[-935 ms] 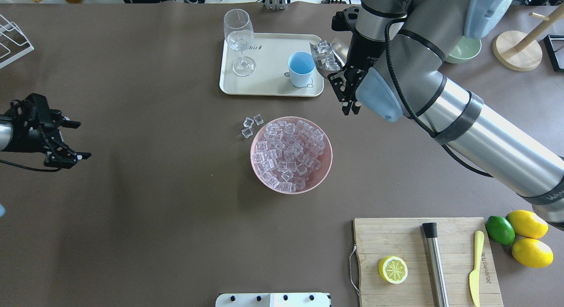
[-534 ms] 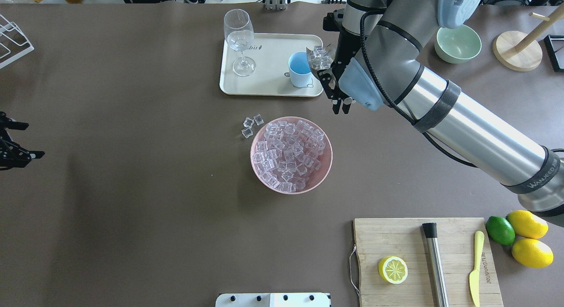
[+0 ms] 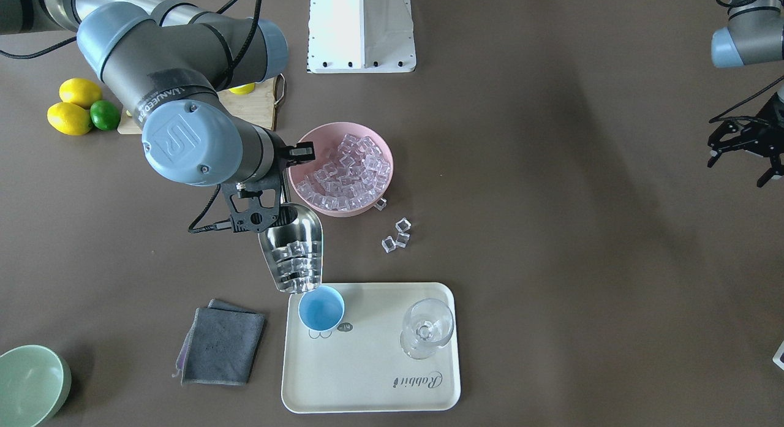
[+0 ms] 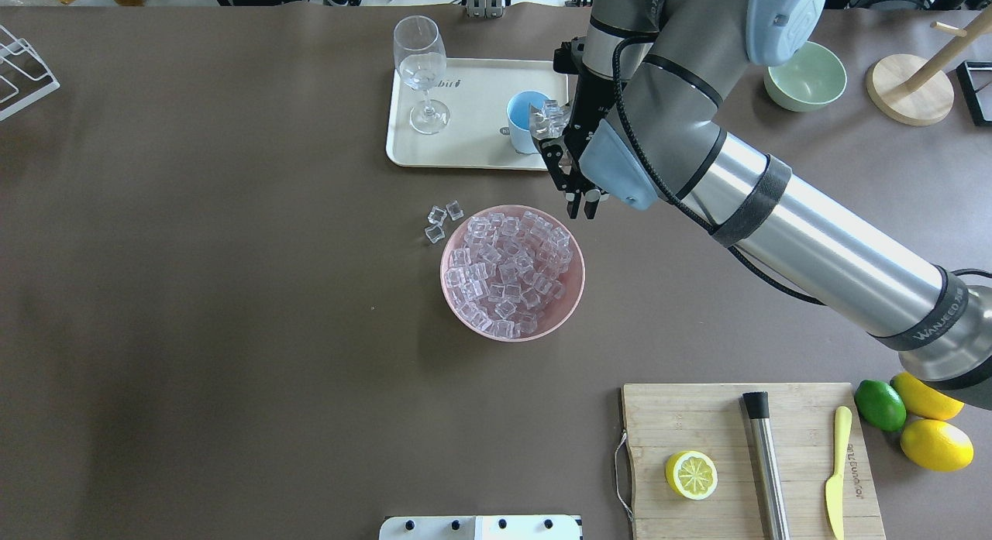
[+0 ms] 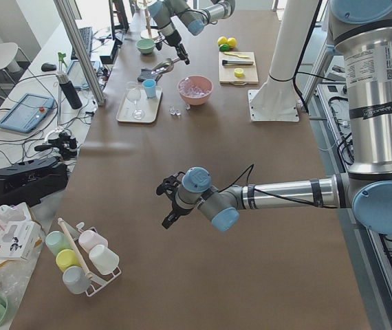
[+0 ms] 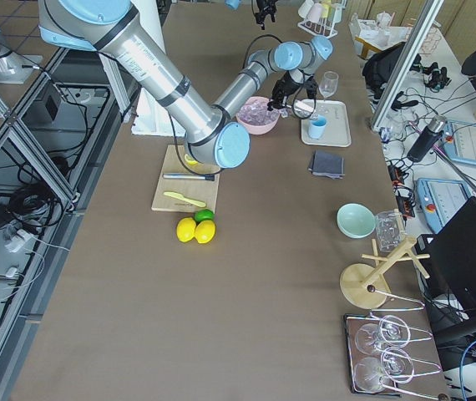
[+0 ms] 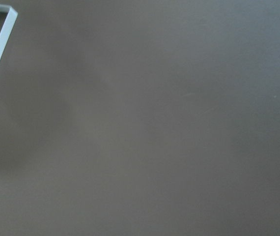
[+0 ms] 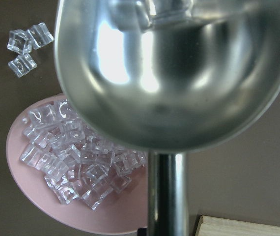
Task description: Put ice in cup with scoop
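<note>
My right gripper (image 4: 581, 203) is shut on the handle of the steel scoop (image 3: 291, 252). The scoop holds several clear ice cubes (image 3: 296, 261) and tilts down with its lip at the rim of the light-blue cup (image 3: 321, 309). In the overhead view the scoop's icy tip (image 4: 547, 118) overlaps the right rim of the cup (image 4: 519, 122). The cup's inside shows plain blue. The pink bowl (image 4: 453, 292) holds a heap of ice (image 4: 508, 265). The right wrist view shows the scoop's inside (image 8: 179, 88). My left gripper (image 3: 742, 157) is open and empty at the far side.
The cup stands on a cream tray (image 4: 473, 153) with a stemmed glass (image 4: 421, 67). Three loose cubes (image 4: 442, 221) lie beside the bowl. A grey cloth (image 3: 222, 344) and a green bowl (image 4: 806, 75) sit near the tray. A cutting board (image 4: 721, 424) carries a steel rod (image 4: 763, 462).
My right arm has carried the loaded scoop left, from beside the tray to the cup's rim. My left arm has drawn back left, out of the overhead view.
</note>
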